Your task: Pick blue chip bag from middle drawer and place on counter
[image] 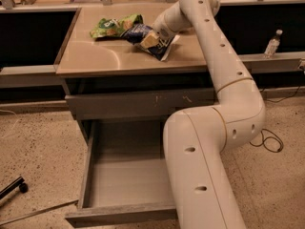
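**Blue bag on worktop: release is the risk**

Worktop (105, 58): broad and glossy. Middle drawer (126, 175) below stands pulled open. Green chip bag (112, 25) lies at the back, and the blue chip bag (136, 32) lies on the worktop touching it. My tool (151, 38) sits on the blue bag; clamped or slack, I cannot tell. Risk: if the crinkly film snags when I lift, the bag drags and may shove its green neighbour.
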